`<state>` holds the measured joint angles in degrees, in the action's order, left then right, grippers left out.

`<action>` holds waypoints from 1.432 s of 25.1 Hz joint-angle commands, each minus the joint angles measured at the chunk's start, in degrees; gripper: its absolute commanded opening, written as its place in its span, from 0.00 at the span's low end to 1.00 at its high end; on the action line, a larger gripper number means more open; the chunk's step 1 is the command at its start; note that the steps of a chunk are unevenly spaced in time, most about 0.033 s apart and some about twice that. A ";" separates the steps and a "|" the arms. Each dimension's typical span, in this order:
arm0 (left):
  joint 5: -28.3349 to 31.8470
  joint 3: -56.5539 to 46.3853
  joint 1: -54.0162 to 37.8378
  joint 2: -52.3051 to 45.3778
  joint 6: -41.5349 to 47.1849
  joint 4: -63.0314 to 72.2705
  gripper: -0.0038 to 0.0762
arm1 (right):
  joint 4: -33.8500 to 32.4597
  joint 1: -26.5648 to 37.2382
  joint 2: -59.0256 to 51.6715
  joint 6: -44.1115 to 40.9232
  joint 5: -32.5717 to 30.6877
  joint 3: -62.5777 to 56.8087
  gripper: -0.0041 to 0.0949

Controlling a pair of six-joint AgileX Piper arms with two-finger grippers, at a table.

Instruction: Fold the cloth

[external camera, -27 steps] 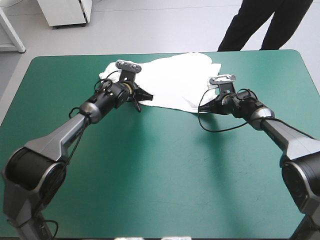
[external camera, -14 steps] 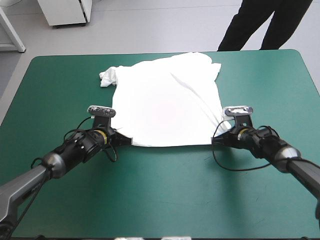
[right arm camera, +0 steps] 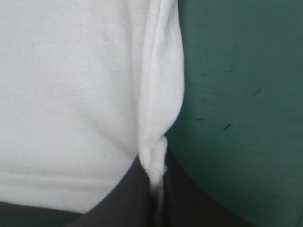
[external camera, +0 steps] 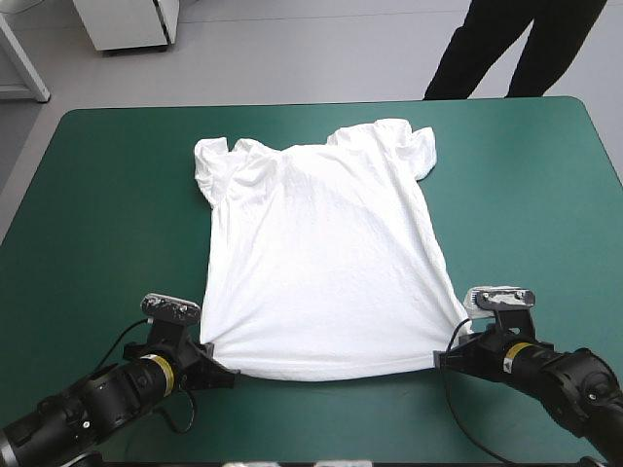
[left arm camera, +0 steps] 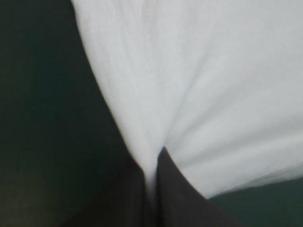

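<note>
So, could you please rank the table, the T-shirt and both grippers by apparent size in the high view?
The table, largest.
The T-shirt, next.
The left gripper and the right gripper, smallest: they look alike, so unranked.

— Where is the T-shirt (external camera: 321, 263) lying?
— It is lying spread flat on the middle of the tabletop (external camera: 97, 195), sleeves and collar pointing toward the far edge, hem running along the near side.
— And where are the pincers sitting?
— The left pincer (external camera: 228, 374) is gripping the hem's near-left corner and the right pincer (external camera: 441, 358) is gripping the near-right corner. Each is holding the fabric between its fingers, and the shirt is stretching away ahead of both.
</note>
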<state>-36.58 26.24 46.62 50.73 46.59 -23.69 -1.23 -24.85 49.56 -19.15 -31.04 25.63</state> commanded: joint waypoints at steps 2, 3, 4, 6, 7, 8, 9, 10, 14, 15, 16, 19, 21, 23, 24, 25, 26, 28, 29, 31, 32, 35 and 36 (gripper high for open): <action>-3.62 -0.98 5.23 -3.42 4.02 -1.35 0.04 | -1.18 -1.76 -3.07 -3.79 0.40 -1.77 0.04; -4.17 -1.12 5.84 -3.92 4.02 -1.35 0.04 | -1.18 -1.76 -3.35 -3.79 0.66 -2.74 0.04; -4.30 -1.12 5.81 -4.40 4.02 -1.35 0.04 | -1.18 -1.76 -3.44 -3.51 0.96 -3.07 0.04; -4.30 -1.12 5.81 -4.97 4.02 -1.24 0.04 | -1.18 -1.76 -3.44 -2.48 1.33 -2.89 0.04; -4.30 -1.12 5.81 -5.08 4.02 -1.24 0.04 | -0.96 -1.76 -3.44 -2.48 1.48 -2.58 0.04; -4.30 -0.97 5.81 -5.08 4.02 -1.01 0.04 | -0.70 -1.76 -3.44 -2.48 1.16 -1.90 0.05; -4.88 -0.52 5.81 -5.08 4.02 -0.44 0.04 | -0.40 -1.76 -3.44 -2.48 0.76 -1.16 0.07; -5.58 0.10 5.81 -5.08 4.02 0.26 0.05 | 0.18 -1.76 -3.44 -2.48 -0.09 -0.12 0.12; -10.10 5.51 5.81 -5.33 -0.67 2.30 0.21 | 2.35 -1.76 -3.44 -0.67 -8.40 6.68 0.50; -11.85 7.54 5.81 -5.33 -2.28 2.60 0.29 | 2.35 -1.76 -3.34 -0.66 -11.33 9.09 0.62; -13.49 9.75 5.81 -5.33 -4.31 3.04 0.36 | 2.09 -1.76 -3.34 -0.66 -13.80 11.05 0.69; -22.37 16.49 5.81 -5.33 -7.31 3.70 0.62 | 1.23 -1.76 -3.14 -1.05 -21.71 18.43 0.74; -29.51 22.58 5.81 -5.33 -7.75 2.35 0.73 | -0.55 -1.76 -3.14 -1.28 -25.45 24.81 0.65; -32.11 26.29 5.71 -5.33 -7.75 0.68 0.72 | -2.16 -1.76 -3.14 -1.98 -25.93 28.93 0.62; -32.92 28.28 5.71 -5.33 -7.54 -0.76 0.72 | -3.66 -1.76 -3.14 -2.92 -26.04 30.82 0.61; -34.35 32.11 5.71 -4.46 -7.28 -3.50 0.70 | -6.53 -1.76 -2.59 -6.03 -26.51 34.03 0.60; -35.26 33.93 5.71 -3.98 -7.28 -5.19 0.68 | -7.92 -1.76 -2.09 -7.09 -27.29 35.76 0.60; -37.16 38.52 5.71 -0.96 -7.39 -10.59 0.62 | -11.26 -1.76 0.97 -6.94 -29.28 40.31 0.60; -37.05 41.08 5.71 1.43 -7.64 -13.88 0.59 | -11.99 -1.76 3.81 -5.71 -29.84 43.19 0.60; -36.55 44.93 4.90 5.45 -7.64 -17.38 0.54 | -13.78 -1.76 8.79 -5.48 -29.92 47.94 0.60; -35.57 46.34 3.53 7.01 -7.79 -17.38 0.53 | -14.26 -1.76 10.63 -5.48 -30.06 49.65 0.60; -29.68 51.88 -7.64 12.73 -14.71 -8.65 0.52 | -15.18 -1.66 16.88 -2.73 -30.53 55.60 0.57; -27.11 53.55 -11.34 14.17 -18.01 -4.84 0.52 | -15.64 -1.66 18.20 -2.50 -30.53 56.73 0.56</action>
<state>-69.52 75.01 41.63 62.78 33.97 -32.62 -14.40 -26.52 65.47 -23.52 -63.71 77.76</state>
